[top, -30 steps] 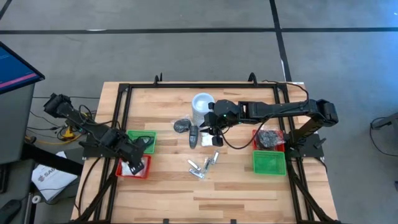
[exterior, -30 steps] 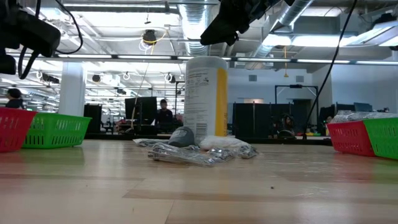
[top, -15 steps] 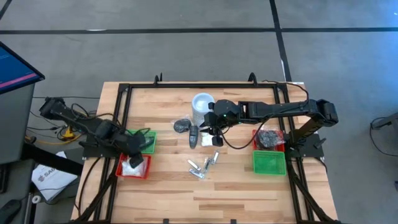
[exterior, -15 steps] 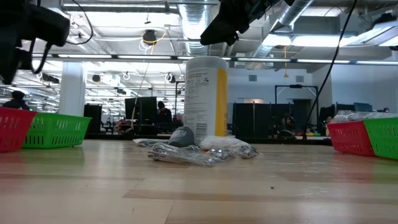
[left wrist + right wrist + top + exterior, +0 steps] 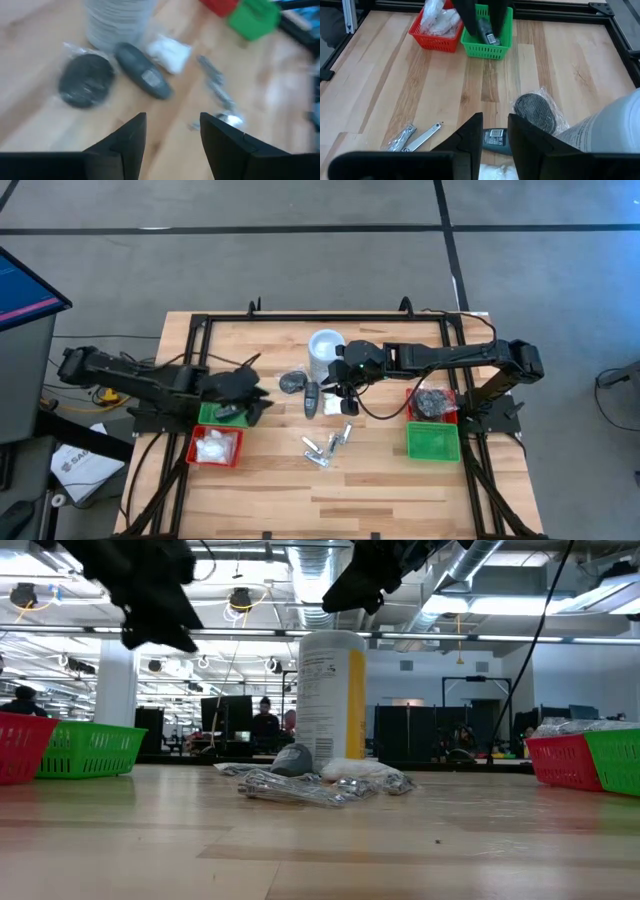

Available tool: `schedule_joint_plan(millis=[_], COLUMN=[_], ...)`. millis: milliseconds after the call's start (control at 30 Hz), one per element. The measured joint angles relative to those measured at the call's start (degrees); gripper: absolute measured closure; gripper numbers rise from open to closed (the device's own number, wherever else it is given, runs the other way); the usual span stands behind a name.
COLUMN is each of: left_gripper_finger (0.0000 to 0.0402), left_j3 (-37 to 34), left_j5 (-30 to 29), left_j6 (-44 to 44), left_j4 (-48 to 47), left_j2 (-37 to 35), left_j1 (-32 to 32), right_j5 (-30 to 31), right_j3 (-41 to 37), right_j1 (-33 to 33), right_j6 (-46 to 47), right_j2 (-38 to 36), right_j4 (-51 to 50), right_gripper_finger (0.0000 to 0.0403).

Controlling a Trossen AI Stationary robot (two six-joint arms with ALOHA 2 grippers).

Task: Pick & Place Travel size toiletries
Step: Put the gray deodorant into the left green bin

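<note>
Several small toiletries lie in a loose cluster mid-counter, just beside the tall white canister; largest first among them, a round black pot in clear wrap, a dark oblong piece, a white packet, then thin silvery nail clippers nearer the front edge. All look light and easily nudged; the wrapped pot likely slips in its film, so a pinch across its rim seems safest; the oblong piece looks stiff and wants a grip across its narrow middle; the packet is soft and would crumple; the clippers lie flat and offer little to catch.

The left claw hovers short of the cluster, its fingers spread with nothing between; the right claw hangs over the oblong piece, fingers apart and empty.

The canister crowds the pot and the oblong piece; red and green baskets sit at the left, another pair at the right.
</note>
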Motion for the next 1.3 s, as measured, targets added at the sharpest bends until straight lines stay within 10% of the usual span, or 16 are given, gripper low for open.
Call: schedule_joint_plan(millis=[967,1300], left_gripper_finger=[0.0223,0.0148], left_j3=[-0.03,-0.01], left_j5=[0.1,0.16], left_j6=[6.41,5.93], left_j4=[21.65,28.39], left_j2=[21.75,27.81], left_j1=[7.08,7.06], right_j5=[0.16,0.16], right_j3=[-0.02,-0.02], right_j1=[-0.04,-0.04], right_j6=[-0.48,-0.46], right_j2=[0.0,0.0], right_j4=[-1.07,-1.09], right_gripper_finger=[0.0321,0.0321])
